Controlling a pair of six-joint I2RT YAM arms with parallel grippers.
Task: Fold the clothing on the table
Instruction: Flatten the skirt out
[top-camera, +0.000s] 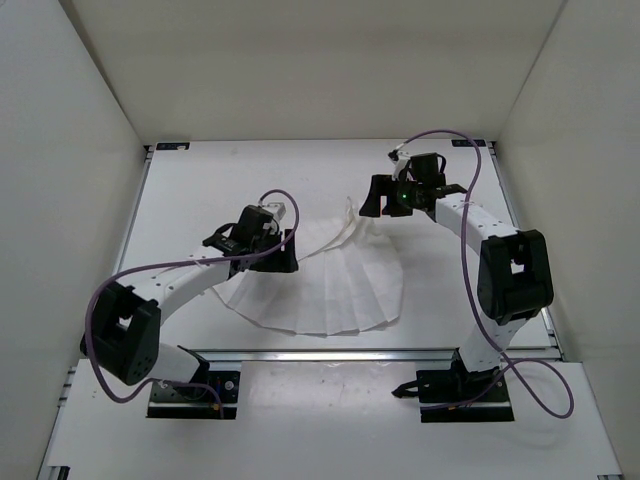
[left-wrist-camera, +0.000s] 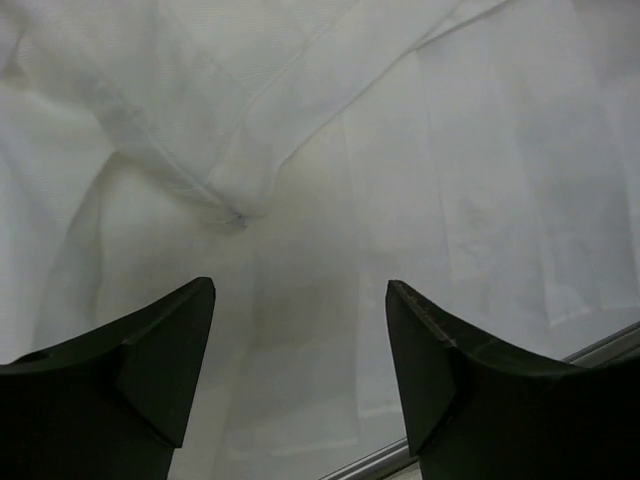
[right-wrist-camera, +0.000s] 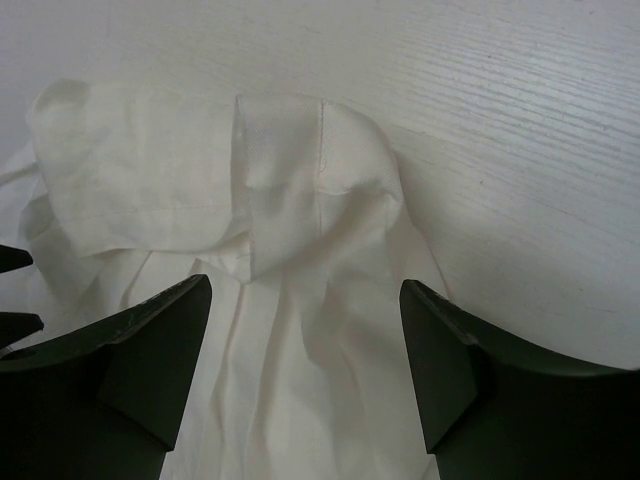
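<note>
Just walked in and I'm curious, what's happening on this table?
Two robot arms are working on a white pleated skirt spread out like a fan on the table. The left pincer hovers open over the skirt's left part, and the right pincer hovers open over the narrow waist. Neither grips the fabric.

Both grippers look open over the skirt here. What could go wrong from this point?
The waist of the white pleated thin-fabric skirt lies bunched below the open right gripper; a grab there may catch several layers. The open left gripper hovers over flat fabric, so a pinch could slip.
</note>
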